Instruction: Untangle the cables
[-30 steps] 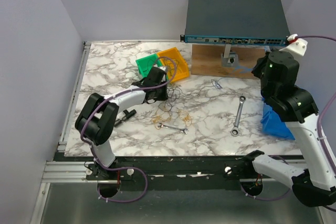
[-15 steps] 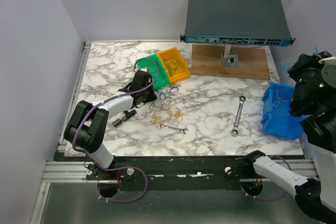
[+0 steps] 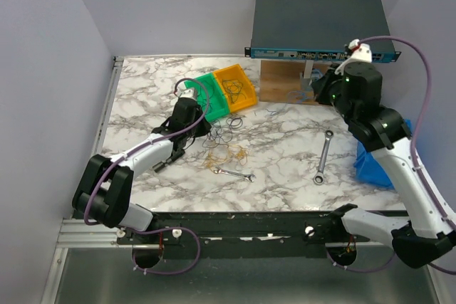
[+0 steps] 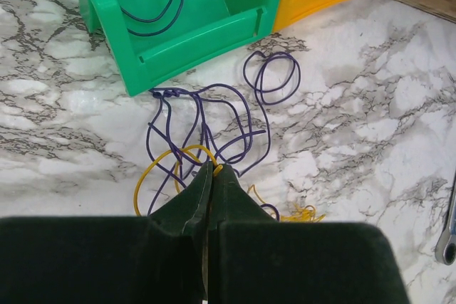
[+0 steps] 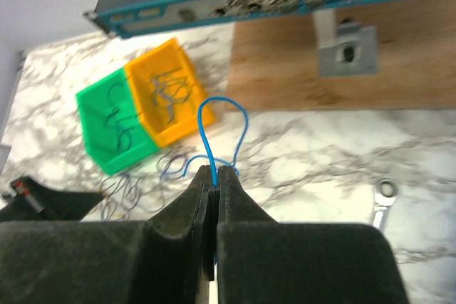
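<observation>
Purple and yellow cables [image 4: 214, 126]: where do they lie? (Observer)
Tangled on the marble table [image 4: 370, 105], just in front of the green bin [image 4: 192, 30]. I see my left gripper [image 4: 209, 170] pressed together on 1 yellow loop [image 4: 178, 150]. (Operator)
And the right gripper [image 5: 216, 174]? (Observer)
Raised, pinching 1 blue loop [image 5: 205, 140]. (Operator)

Camera layout: one overhead, two on the wrists.
Top view sits high behind the arm bases [image 3: 146, 229], looking down on the whole bench [image 3: 285, 169]. Left wrist hangs close above the cables [image 4: 203, 126], facing the green bin [image 4: 199, 37]. Right wrist rides higher, looking across. All share that bin.
</observation>
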{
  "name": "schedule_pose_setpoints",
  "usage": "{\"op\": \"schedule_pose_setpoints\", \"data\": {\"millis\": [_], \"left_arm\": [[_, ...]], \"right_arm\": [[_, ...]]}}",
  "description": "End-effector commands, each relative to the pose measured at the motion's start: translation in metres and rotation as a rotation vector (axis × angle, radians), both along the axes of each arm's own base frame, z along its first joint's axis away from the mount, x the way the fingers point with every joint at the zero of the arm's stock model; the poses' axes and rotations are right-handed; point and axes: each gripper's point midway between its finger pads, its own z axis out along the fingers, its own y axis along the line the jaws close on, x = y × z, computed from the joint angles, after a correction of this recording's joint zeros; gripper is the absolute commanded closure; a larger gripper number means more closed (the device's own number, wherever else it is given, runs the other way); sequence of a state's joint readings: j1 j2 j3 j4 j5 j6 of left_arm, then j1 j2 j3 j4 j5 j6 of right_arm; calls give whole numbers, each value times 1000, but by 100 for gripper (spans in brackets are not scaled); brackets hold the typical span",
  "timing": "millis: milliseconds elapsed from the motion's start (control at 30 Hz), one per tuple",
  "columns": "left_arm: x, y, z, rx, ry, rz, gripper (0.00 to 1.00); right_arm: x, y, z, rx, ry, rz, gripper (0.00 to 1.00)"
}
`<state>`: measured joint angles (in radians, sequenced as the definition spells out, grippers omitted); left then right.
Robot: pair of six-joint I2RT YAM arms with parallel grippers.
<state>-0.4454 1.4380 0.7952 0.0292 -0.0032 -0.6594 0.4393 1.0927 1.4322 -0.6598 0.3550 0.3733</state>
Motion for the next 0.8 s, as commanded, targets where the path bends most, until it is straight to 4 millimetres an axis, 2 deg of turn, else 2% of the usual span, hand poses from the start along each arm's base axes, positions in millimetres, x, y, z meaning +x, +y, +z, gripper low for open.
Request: {"op": "schedule_pose_setpoints", "data": {"millis": [0, 133, 400, 767], "left_arm": [[5, 9, 5, 26, -43, 42, 100], [9, 9, 0, 47, -23, 48, 100], [12, 13, -2, 73, -18, 65, 100], [14, 12, -3, 75, -14, 64, 100]], "right_arm": [[14, 55, -9, 133, -7, 214, 99], [33, 83, -22, 187, -13, 286, 99], [76, 119, -35, 177, -23, 323, 99], [143, 164, -30, 137, -118, 342, 99]]}}
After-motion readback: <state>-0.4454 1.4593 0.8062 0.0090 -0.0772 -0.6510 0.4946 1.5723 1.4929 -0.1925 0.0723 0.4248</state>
